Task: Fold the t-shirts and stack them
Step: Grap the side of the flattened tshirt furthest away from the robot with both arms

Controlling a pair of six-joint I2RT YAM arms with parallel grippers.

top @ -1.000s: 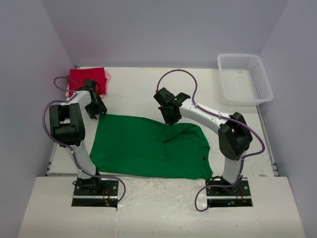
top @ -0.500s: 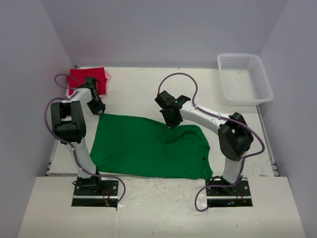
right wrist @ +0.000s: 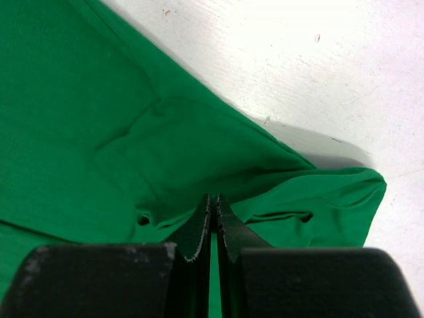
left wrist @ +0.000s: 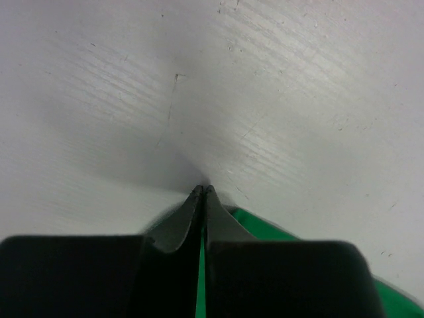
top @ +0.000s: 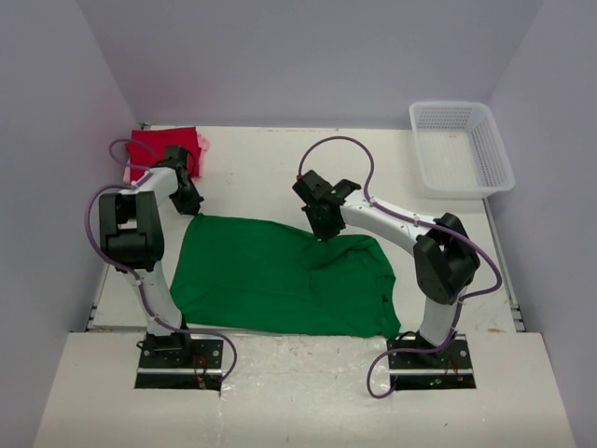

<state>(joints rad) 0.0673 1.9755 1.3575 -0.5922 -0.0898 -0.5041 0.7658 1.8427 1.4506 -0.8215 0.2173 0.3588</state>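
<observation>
A bright green t-shirt (top: 280,275) lies spread flat on the white table, with a raised fold along its far edge. My left gripper (top: 191,207) sits at the shirt's far left corner, jaws pressed together with a sliver of green cloth (left wrist: 258,228) between them. In the left wrist view the left gripper's tips (left wrist: 203,189) touch the table. My right gripper (top: 320,231) is shut above the bunched far edge of the green t-shirt (right wrist: 99,99), and its tips (right wrist: 213,199) hold nothing. A folded red t-shirt (top: 160,147) rests at the back left, with a pale pink one (top: 204,142) peeking from under it.
A white mesh basket (top: 462,149) stands at the back right corner. Purple-grey walls close in the table on three sides. Both arm bases are bolted at the near edge.
The left gripper has closed from open onto the green shirt's far left corner, shifting slightly. The right gripper has stayed shut above the far edge, barely moving.
</observation>
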